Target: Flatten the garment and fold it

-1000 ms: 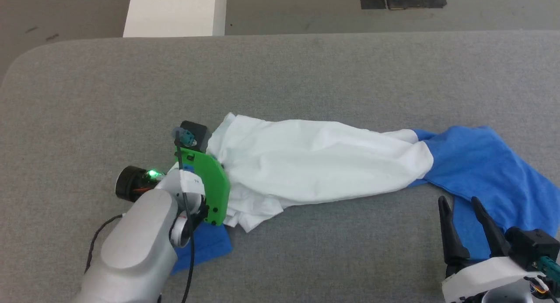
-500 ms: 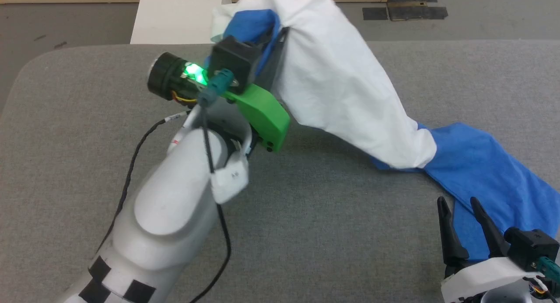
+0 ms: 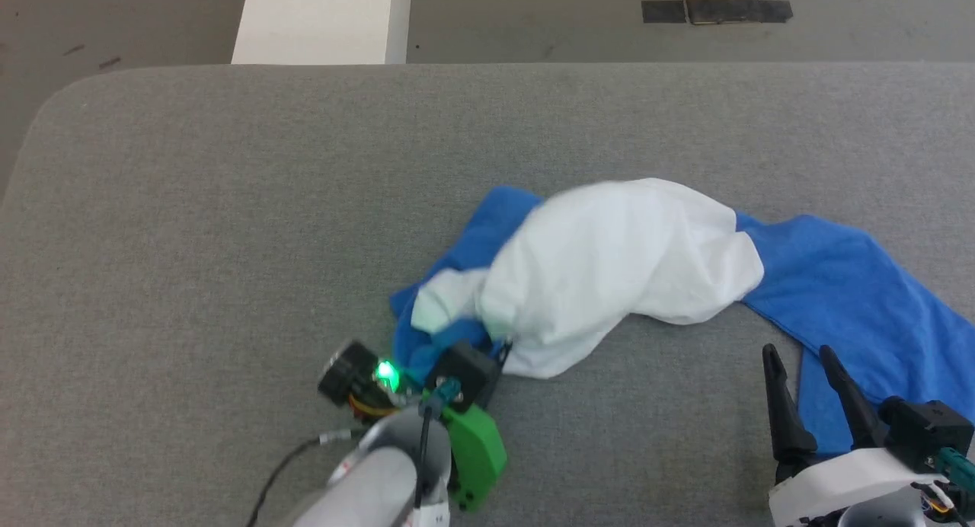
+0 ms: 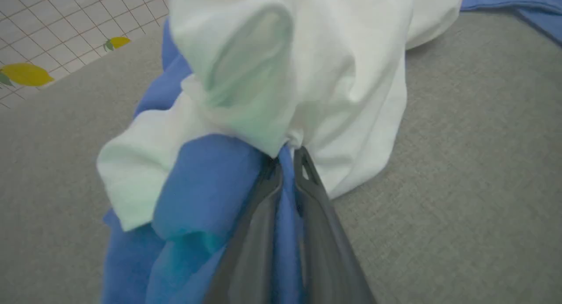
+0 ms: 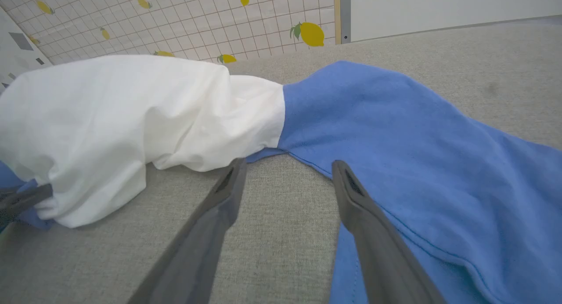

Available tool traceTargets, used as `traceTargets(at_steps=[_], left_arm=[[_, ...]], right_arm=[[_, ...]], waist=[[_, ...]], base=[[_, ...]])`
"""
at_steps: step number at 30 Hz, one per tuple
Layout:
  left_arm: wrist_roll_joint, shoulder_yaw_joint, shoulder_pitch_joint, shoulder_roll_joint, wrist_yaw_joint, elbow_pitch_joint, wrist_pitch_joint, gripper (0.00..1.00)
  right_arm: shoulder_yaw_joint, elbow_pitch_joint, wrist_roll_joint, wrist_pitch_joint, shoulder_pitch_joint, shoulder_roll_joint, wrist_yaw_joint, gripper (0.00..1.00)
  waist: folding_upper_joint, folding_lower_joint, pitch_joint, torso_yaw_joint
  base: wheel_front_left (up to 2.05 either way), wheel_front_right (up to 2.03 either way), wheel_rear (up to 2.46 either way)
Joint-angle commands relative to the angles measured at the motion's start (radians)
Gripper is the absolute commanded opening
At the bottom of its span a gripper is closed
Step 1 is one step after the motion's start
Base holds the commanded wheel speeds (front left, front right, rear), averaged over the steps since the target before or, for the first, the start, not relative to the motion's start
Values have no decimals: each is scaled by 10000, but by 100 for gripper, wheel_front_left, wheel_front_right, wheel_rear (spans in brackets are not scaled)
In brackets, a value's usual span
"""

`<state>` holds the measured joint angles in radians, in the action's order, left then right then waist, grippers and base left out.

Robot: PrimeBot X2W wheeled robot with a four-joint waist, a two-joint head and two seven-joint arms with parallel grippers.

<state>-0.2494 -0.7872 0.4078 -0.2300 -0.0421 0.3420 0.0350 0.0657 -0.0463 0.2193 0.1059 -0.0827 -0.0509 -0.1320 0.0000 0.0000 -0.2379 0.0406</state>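
You lifted the garment (image 3: 609, 260), then brought it down bunched.
Your left hand (image 4: 287, 157) pinches blue cloth, your right hand (image 3: 797, 350) sits spread; flattening isn't done yet.

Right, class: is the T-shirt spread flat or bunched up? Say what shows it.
Bunched up. The T-shirt lies in a rumpled heap on the table, white body puffed over blue cloth.

Table (image 3: 228, 207) is lying open left of the left gripper (image 4: 287, 157); the garment (image 3: 609, 268) is bunching at its tips, blocking ahead and rightward; around the right gripper (image 3: 797, 349), it is crowding ahead and right.
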Motion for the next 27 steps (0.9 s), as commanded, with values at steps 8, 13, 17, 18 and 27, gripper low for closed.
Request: traceTargets(at_steps=[8,13,17,18,27], left_arm=[[-1855,711,-1504,-158,126,-830,-559,100],[-2724,1421,-2301,-844,-123,-2344,-1076,100],[-3266,2114,-2888,-1580,-495,-3723,-1519,100],[-3423,2362,-3027,-1725,-645,-4083,-1567,100],[-3523,2952,-2752,-2170,-1075,-4752,-1928,100]], right_arm=[[81,37,-85,-69,-25,7,13,100],[93,13,-50,-96,-150,7,13,100],[93,-23,-19,-92,-246,7,13,100],[89,-26,-10,-92,-266,7,13,100],[1,-14,-16,-142,-296,7,13,100]], waist=[[0,0,305,354],[0,0,581,494],[0,0,777,578],[0,0,817,599],[0,0,907,695]], base=[[0,0,0],[0,0,0],[0,0,0],[0,0,0],[0,0,0]])
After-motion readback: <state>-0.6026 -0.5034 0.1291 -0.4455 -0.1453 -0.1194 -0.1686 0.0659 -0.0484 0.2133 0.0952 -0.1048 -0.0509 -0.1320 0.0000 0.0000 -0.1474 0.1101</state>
